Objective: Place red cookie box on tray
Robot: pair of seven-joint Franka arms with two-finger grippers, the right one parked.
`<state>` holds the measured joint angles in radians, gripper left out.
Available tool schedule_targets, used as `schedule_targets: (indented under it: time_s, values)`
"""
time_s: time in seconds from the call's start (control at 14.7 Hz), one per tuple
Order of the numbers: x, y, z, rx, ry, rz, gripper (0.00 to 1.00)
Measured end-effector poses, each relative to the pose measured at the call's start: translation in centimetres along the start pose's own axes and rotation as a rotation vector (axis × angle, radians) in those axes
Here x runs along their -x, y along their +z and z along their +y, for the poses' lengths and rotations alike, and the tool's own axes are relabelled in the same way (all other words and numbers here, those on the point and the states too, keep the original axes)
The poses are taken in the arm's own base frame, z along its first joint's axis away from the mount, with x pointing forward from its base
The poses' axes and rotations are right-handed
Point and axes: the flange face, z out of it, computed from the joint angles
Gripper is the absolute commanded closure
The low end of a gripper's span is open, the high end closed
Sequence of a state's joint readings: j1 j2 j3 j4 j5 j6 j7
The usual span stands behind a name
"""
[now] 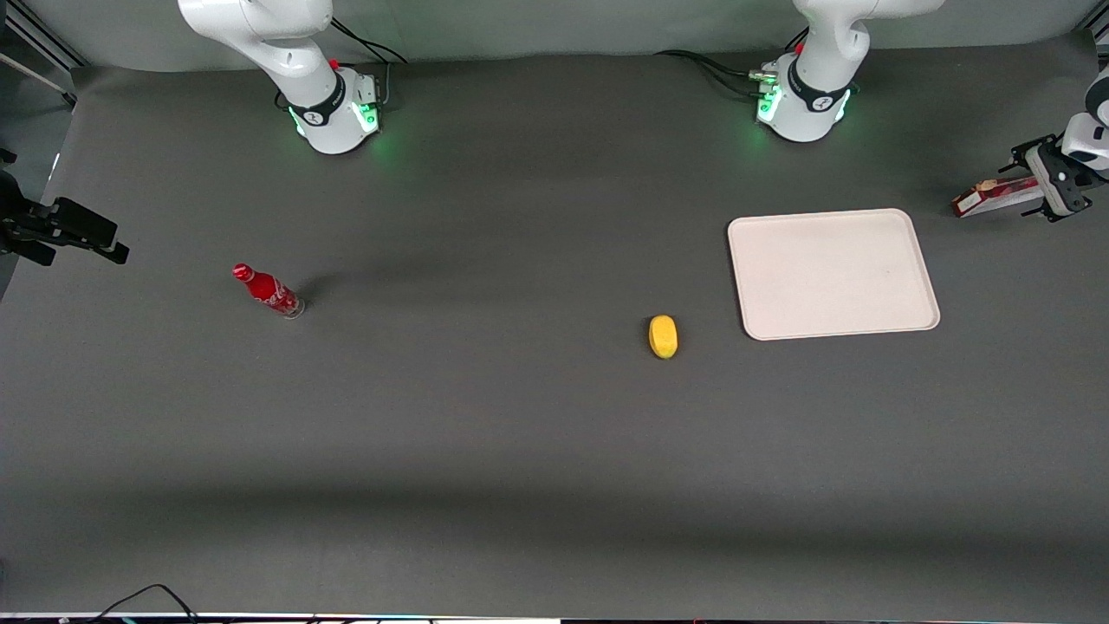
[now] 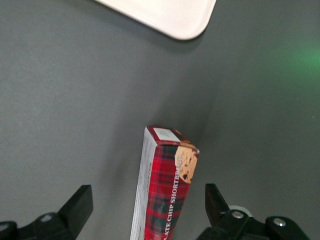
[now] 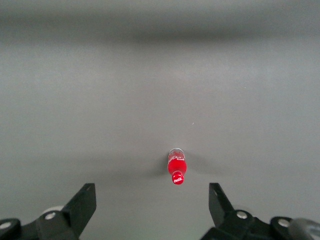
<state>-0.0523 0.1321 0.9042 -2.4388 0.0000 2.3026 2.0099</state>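
The red cookie box [image 1: 992, 197] is a dark-red tartan carton with a cookie picture. It rests on a narrow side on the table, toward the working arm's end, a short way outside the tray's corner. The cream-white tray [image 1: 832, 273] lies flat with nothing on it. In the left wrist view one tray corner [image 2: 170, 15] shows past the end of the box [image 2: 167, 185]. My left gripper [image 1: 1050, 180] is at the box's outer end and is open. Its gripper [image 2: 146, 194] straddles the carton, and each black finger [image 2: 80, 200] stands well apart from the carton's sides.
A yellow rounded object [image 1: 663, 336] lies nearer the front camera than the tray, just off its corner. A red bottle [image 1: 267, 291] stands toward the parked arm's end, and the right wrist view also shows the bottle [image 3: 176, 170]. Both arm bases sit at the table's back edge.
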Motion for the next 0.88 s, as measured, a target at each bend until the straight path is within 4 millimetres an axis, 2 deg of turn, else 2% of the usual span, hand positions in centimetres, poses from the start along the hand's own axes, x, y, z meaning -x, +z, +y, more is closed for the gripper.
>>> schedule_targets:
  time_s: [0.27, 0.34, 0.41, 0.48, 0.68, 0.88]
  values:
    - [1.3, 2.2, 0.9, -0.005, 0.035, 0.020, 0.00]
    - [1.8, 2.8, 1.1, -0.004, 0.038, 0.030, 0.10]
    - [2.2, 3.5, 1.4, -0.003, 0.045, 0.043, 0.60]
    - [2.5, 4.2, 1.6, -0.002, 0.048, 0.058, 0.98]
    - [2.9, 5.7, 1.9, 0.005, 0.019, 0.085, 1.00]
    - [3.0, 5.9, 1.7, 0.003, 0.002, 0.092, 1.00]
